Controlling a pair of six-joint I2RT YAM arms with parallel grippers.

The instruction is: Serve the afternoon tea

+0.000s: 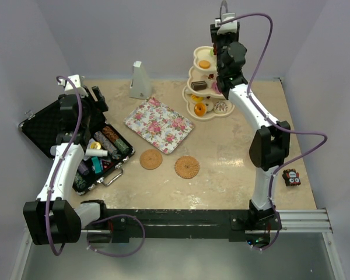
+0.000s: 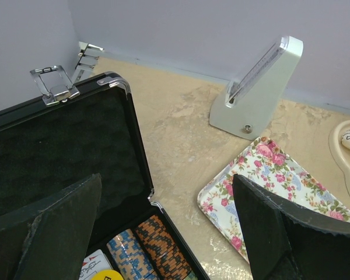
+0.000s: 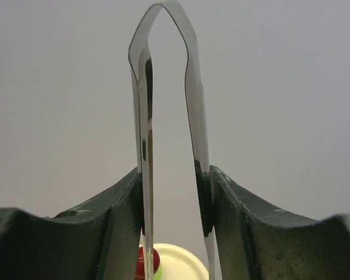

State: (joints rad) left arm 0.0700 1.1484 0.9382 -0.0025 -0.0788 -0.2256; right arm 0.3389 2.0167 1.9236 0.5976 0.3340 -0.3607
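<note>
The cream three-tier stand rises at the back of the table. An orange macaron lies on its top tier and a dark cake on the middle one. On the bottom tier are an orange donut and a pale one. My right gripper hangs above the stand. Its fingers press both arms of silver metal tongs, with the stand's red knob below. Two woven coasters lie mid-table. My left gripper is open and holds nothing, over the black case. No mugs show.
The open black case of chips and cards sits at the left. A floral tray lies in the middle, and a grey pyramid-shaped object stands behind it. A small red toy lies near the right edge. Walls close in on three sides.
</note>
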